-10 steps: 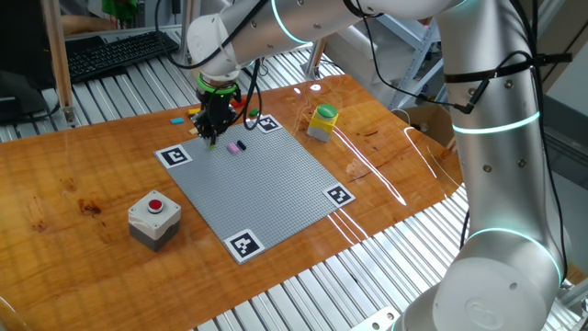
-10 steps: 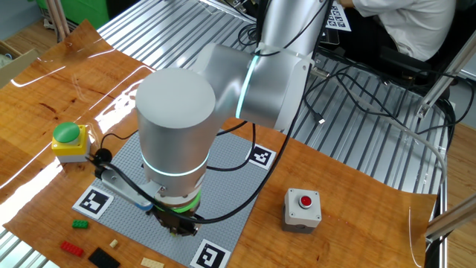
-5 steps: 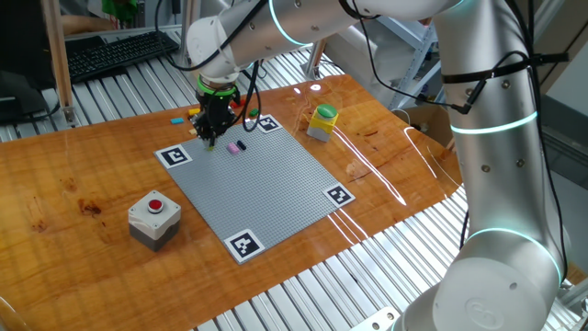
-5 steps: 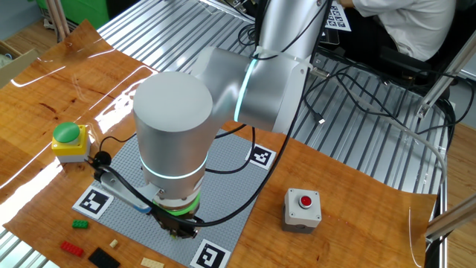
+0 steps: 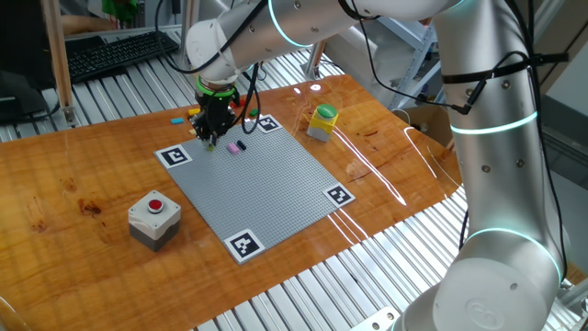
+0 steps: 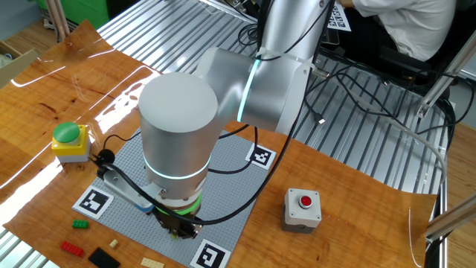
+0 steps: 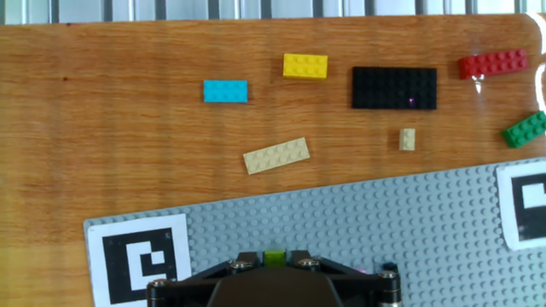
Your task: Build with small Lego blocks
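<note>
Arm's wrist over grey baseplate (image 6: 223,175); green brick (image 6: 77,223), red brick (image 6: 72,247) beyond its edge

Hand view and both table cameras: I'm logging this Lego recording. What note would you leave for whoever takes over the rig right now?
Gripper: pointing down at the grey baseplate, near its corner marker, with a lime brick between its fingers. It grips the brick.
Placed: pink brick and black brick side by side on the baseplate.
Loose on the wood beyond the plate: blue brick, yellow brick, black plate, red brick, green brick, long tan brick, small tan brick.
Left: likely seat the lime brick, then add the loose ones.
</note>
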Tool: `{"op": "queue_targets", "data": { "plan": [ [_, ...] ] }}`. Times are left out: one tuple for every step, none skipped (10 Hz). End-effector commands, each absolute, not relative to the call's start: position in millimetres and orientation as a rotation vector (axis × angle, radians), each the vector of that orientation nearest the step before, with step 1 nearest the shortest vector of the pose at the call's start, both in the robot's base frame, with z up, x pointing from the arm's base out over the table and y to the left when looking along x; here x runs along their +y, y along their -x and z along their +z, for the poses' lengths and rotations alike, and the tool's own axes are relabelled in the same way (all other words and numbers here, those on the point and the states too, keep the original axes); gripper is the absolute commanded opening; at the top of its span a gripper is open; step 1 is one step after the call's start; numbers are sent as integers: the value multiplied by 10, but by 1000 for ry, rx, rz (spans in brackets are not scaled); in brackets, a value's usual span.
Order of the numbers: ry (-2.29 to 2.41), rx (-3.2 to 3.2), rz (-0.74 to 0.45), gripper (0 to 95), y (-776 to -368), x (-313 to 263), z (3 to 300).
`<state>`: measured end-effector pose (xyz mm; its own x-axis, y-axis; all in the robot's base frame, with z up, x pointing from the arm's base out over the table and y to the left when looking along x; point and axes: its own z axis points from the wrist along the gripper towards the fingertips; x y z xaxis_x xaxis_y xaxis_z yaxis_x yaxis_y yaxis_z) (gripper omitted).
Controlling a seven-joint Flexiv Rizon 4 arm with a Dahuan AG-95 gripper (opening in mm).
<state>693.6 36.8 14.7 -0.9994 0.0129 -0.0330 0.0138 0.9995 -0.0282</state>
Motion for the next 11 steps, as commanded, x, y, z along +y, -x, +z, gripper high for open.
{"op": "queue_targets", "data": {
  "plan": [
    [-22, 3109, -44, 380, -6945, 373, 145],
    [-22, 3112, -44, 380, -6945, 373, 145],
    [-18, 3118, -42, 380, -6945, 373, 145],
    [-14, 3121, -35, 380, -6943, 374, 147],
    [-12, 3124, -33, 190, -6938, 381, 158],
    [-9, 3125, -34, 190, -6932, 389, 168],
    [5, 3127, -33, 190, -6928, 393, 175],
    [14, 3129, -32, 0, -6926, 393, 183],
    [22, 3132, -32, 0, -6924, 390, 197],
    [24, 3133, -32, 0, -6922, 389, 208],
    [23, 3134, -31, 0, -6919, 388, 218]
  ]
}}
